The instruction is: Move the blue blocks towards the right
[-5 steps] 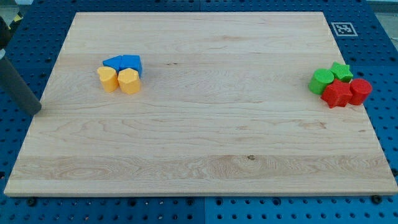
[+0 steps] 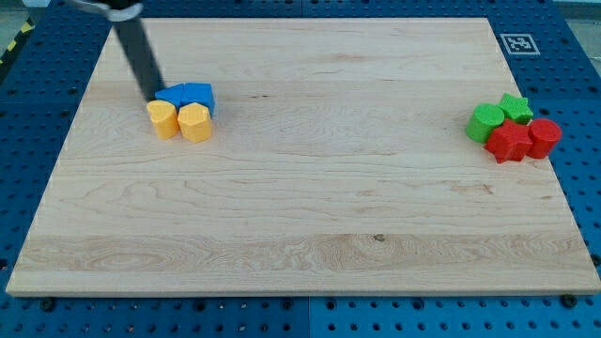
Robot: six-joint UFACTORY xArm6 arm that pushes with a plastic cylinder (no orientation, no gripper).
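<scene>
The rod has no fingers to open or close; its tip [image 2: 152, 97] sits at the blue blocks [image 2: 188, 95] on their left edge, yellow blocks [image 2: 180, 121] just below; push steadily rightward, staying above the yellow pair

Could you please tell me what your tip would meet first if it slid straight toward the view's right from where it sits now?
My tip sits at the left edge of the blue blocks, apparently touching them, so it would meet those first. The two yellow blocks lie just below that line and might be grazed.
</scene>
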